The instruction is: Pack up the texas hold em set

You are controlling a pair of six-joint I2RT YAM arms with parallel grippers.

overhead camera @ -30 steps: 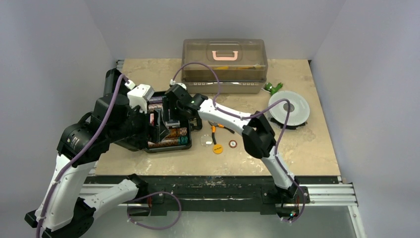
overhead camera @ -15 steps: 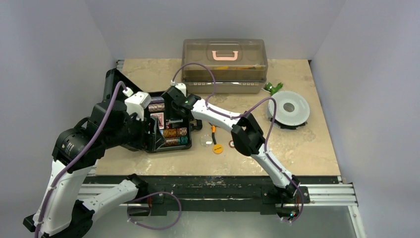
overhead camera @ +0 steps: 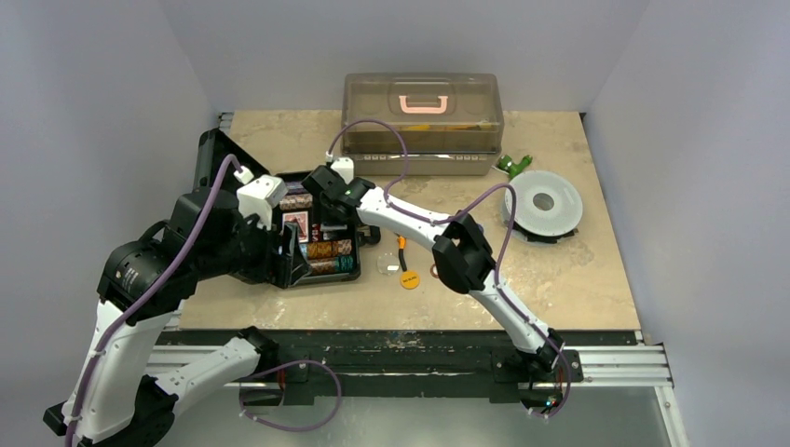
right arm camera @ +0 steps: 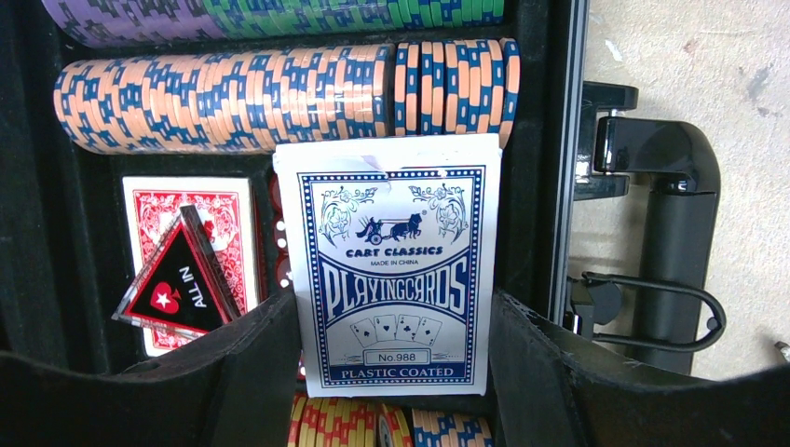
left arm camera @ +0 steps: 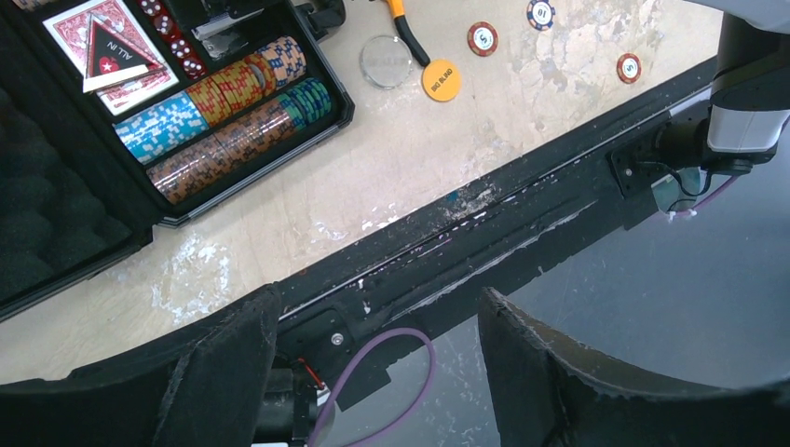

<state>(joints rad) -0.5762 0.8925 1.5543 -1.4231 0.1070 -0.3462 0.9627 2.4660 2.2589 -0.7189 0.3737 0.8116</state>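
The right gripper grips a blue card deck over the open black case, which holds chip rows, a red deck and an all-in marker. The left gripper, spread and empty, hangs high over the table.

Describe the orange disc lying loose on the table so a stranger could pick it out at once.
Find the open black case on the left of the table. Just right of it, small round pieces lie loose on the bare top. The orange disc sits beside a clear disc and is the only plain orange one, printed BIG BLIND; the chips nearby have striped rims.
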